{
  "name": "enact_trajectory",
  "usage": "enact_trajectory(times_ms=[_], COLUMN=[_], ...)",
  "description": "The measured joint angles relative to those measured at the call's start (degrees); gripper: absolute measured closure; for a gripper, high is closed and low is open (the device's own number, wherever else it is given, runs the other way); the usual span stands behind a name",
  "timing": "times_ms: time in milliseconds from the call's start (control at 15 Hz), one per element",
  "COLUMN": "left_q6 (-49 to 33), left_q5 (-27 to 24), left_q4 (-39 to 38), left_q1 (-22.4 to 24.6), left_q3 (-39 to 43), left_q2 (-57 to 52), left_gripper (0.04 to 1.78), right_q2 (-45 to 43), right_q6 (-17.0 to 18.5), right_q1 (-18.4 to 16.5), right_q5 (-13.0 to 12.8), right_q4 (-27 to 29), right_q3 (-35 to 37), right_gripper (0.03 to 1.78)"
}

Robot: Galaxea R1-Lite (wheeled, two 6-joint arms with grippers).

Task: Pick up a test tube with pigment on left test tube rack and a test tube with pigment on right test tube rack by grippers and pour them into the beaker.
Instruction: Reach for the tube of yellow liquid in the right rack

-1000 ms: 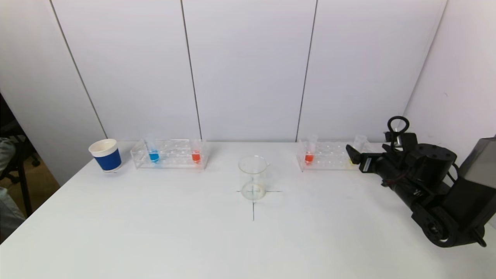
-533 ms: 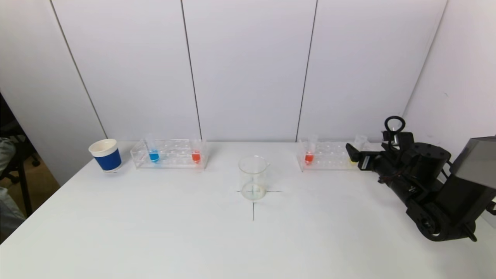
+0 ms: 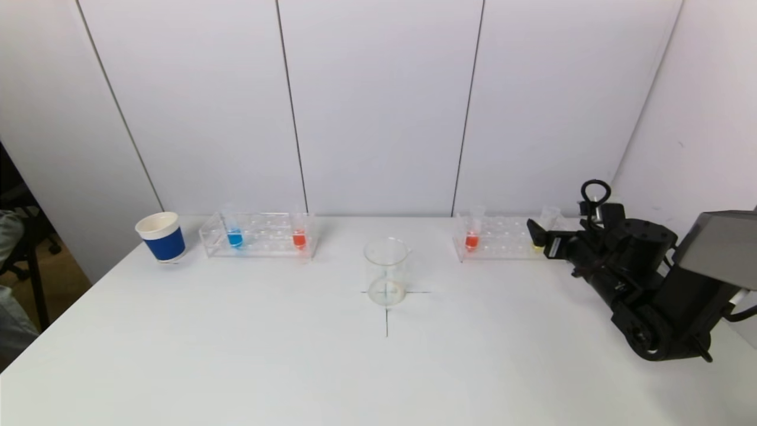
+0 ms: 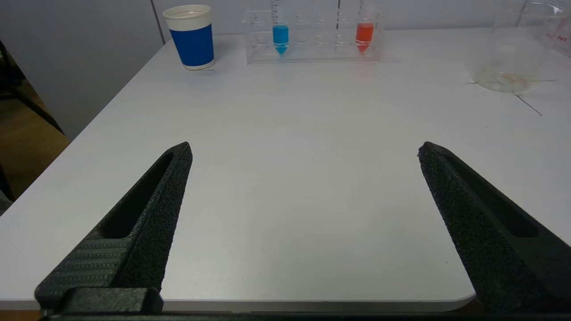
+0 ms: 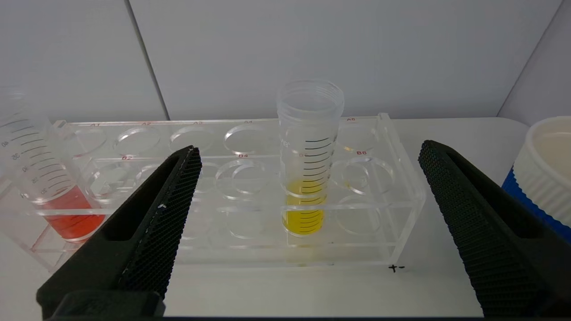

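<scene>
The left rack (image 3: 260,241) holds a blue tube (image 3: 235,237) and an orange-red tube (image 3: 299,238). The right rack (image 3: 502,241) holds a red tube (image 3: 471,240) and a yellow tube (image 3: 539,235). The empty glass beaker (image 3: 387,270) stands between the racks on a cross mark. My right gripper (image 3: 534,232) is open just in front of the right rack. In the right wrist view the yellow tube (image 5: 308,178) stands between its spread fingers (image 5: 308,147), untouched. My left gripper (image 4: 304,145) is open and empty over the table's front edge, out of the head view.
A blue cup with a white rim (image 3: 161,236) stands left of the left rack. Another blue and white cup (image 5: 546,165) shows in the right wrist view beside the right rack's end. The wall runs close behind both racks.
My right arm has moved forward and a little inward, bringing its open gripper closer to the yellow tube at the right rack's end. Nothing else has moved.
</scene>
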Motion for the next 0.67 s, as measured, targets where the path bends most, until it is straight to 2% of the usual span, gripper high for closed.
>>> enact_trajectory(times_ms=[667], left_q6=[0.0], left_q5=[0.0], left_q4=[0.0], left_q1=[0.0], left_q3=[0.0], left_q2=[0.0], left_gripper=[0.05], right_q2=[1.4], right_q6=[0.0], right_q1=[0.0], right_q5=[0.0], right_q4=[0.4], right_q3=[-1.7], right_gripper=[0.04])
